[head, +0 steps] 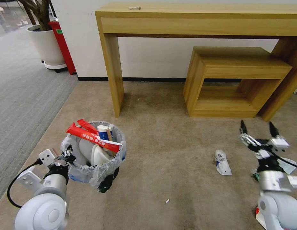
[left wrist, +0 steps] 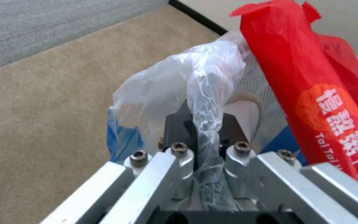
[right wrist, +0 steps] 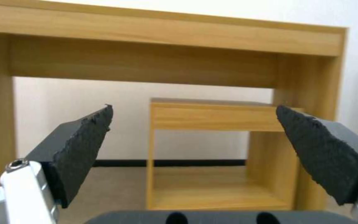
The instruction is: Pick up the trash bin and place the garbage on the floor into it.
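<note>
Head view: the left claw is clamped on the rim of the trash bin, at the side nearest the robot's left arm. The bin is tilted and sits over the beige floor. Inside it are a red wrapper, white slippers and a blue-white cup. The right claw is held above the floor with its fingers spread wide and nothing between them. A white bag lies on the floor just to the left of the right arm, well apart from the bin.

Left wrist view: the left claw is closed on a twisted fold of the clear plastic liner. The red wrapper juts out beside it.

Right wrist view: the black fingers of the right claw stand far apart, facing the wooden worktop and the low wooden shelf unit under it.
</note>
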Controlling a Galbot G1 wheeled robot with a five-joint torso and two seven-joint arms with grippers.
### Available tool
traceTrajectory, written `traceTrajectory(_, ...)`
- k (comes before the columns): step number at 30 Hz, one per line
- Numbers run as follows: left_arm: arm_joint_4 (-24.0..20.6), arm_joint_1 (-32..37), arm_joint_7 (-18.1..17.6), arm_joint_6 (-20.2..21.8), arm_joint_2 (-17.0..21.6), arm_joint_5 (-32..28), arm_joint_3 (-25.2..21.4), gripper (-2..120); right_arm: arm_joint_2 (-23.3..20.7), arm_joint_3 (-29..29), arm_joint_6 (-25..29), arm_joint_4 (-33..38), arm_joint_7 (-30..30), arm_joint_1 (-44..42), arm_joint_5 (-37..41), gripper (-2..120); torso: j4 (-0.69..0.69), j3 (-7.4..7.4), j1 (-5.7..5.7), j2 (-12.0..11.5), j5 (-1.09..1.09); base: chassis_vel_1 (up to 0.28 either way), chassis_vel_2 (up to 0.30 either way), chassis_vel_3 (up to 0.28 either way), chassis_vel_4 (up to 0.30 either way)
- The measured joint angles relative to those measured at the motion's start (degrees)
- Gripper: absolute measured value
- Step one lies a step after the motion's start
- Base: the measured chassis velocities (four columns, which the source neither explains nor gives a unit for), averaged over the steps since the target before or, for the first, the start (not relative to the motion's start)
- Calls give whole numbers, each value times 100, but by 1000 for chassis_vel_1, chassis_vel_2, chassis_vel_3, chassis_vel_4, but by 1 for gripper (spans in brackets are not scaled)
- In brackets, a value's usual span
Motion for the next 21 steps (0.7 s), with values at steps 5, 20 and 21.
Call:
traceTrajectory(5,48,0,98,-142,1,93,-52,3,-12,298,138,0,4,10,-80,100,0,0,0,0,-1,0,0,0,0)
traceTrajectory(20,36,66,305,-286,53,118,-104,3,36,375,178,156,-99,141,-103,100,0,1,0,0,-1,0,0,0,0)
traceTrajectory(21,36,77,312,-292,58,117,-105,3,40,374,178,162,-102,146,-101,100,0,1,0,0,-1,0,0,0,0)
